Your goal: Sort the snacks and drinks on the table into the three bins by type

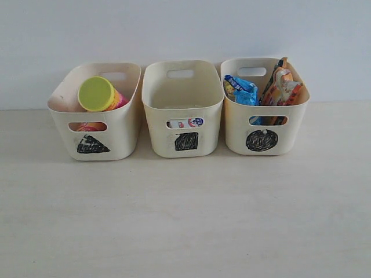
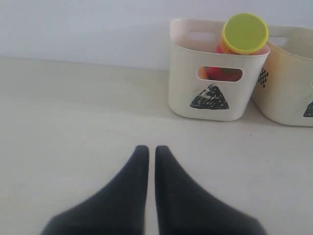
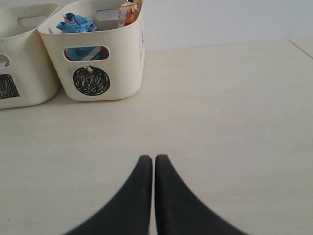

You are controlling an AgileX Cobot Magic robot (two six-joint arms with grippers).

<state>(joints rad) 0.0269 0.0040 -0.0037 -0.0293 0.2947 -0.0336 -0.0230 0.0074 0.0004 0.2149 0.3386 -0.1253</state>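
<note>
Three cream bins stand in a row at the back of the table [image 1: 185, 220]. The triangle bin [image 1: 95, 136] [image 2: 215, 83] holds a chip tube with a yellow-green lid [image 1: 97, 94] [image 2: 244, 33]. Through the handle cutout of the square bin [image 1: 184, 124] a white-and-blue carton [image 1: 186, 123] shows. The circle bin [image 1: 264, 124] [image 3: 98, 63] holds the blue bag [image 1: 242, 90] [image 3: 77, 23] and the orange-white bag [image 1: 283, 87] [image 3: 129, 12]. The purple box is hidden. My left gripper [image 2: 152, 149] and right gripper [image 3: 153, 159] are both shut and empty over bare table, out of the exterior view.
A plain pale wall [image 1: 185, 29] rises behind the bins. In the right wrist view the table's corner edge [image 3: 299, 46] shows to one side of the circle bin.
</note>
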